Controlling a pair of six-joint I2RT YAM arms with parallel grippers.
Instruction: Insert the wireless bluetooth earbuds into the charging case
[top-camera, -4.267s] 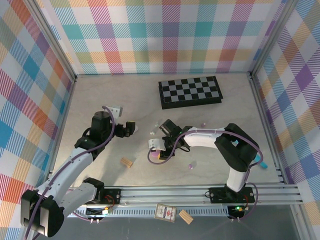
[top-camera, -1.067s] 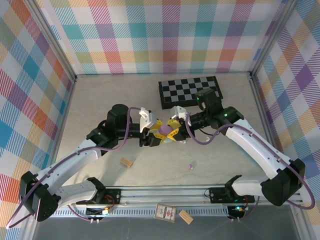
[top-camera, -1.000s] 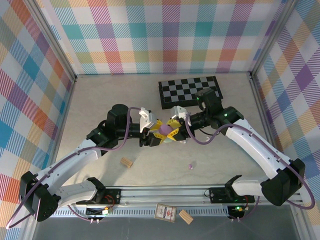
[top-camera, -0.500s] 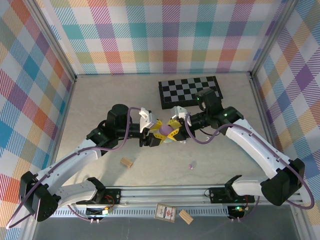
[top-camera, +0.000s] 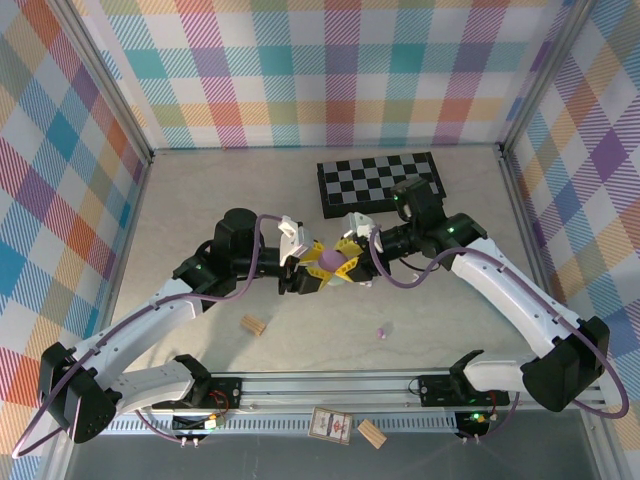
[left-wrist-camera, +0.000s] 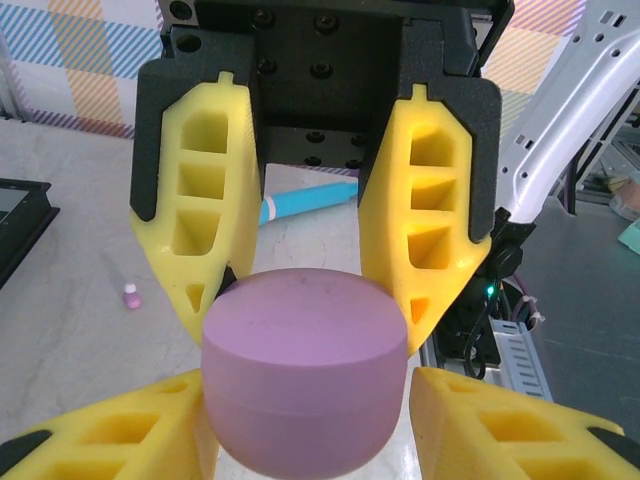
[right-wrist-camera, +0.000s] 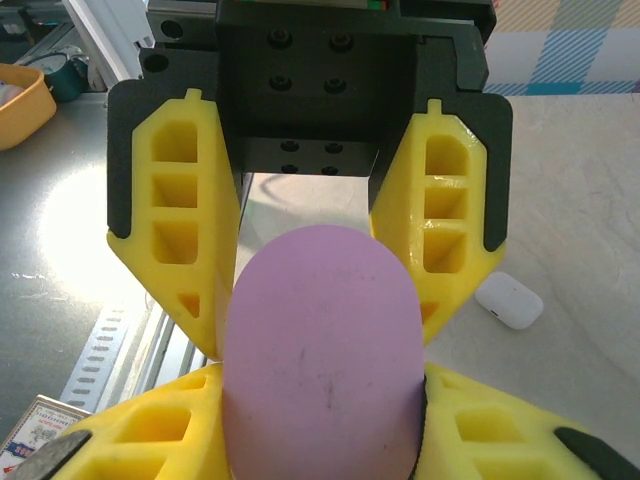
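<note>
Top external view, contents as recorded. One purple charging case (top-camera: 328, 259), pebble-shaped, was held above the table (top-camera: 200, 200) near its middle, between two facing claws. The left claw (top-camera: 313, 270) was around the case from the left side, not yet closed on it. The right claw (top-camera: 347, 262) was clamped on it from the right. One tiny purple object, probably an earbud (top-camera: 380, 331), lay on the table nearer the front edge, well apart from the case. One checkerboard (top-camera: 380, 183) lay flat toward the back. One tan wooden block (top-camera: 254, 324) lay near the front, beside the left arm.

Left wrist view: the case (left-wrist-camera: 305, 385) showed a seam round its girth, with the lid seated. The left claw's fingers (left-wrist-camera: 120, 430) were beside its lower flanks, and the right claw's fingers (left-wrist-camera: 195, 240) gripped its upper part.

Right wrist view: the case (right-wrist-camera: 320, 360) stood end-on between both pairs of yellow fingers. One white charging case (right-wrist-camera: 508, 300) lay on the table beyond, apart.
</note>
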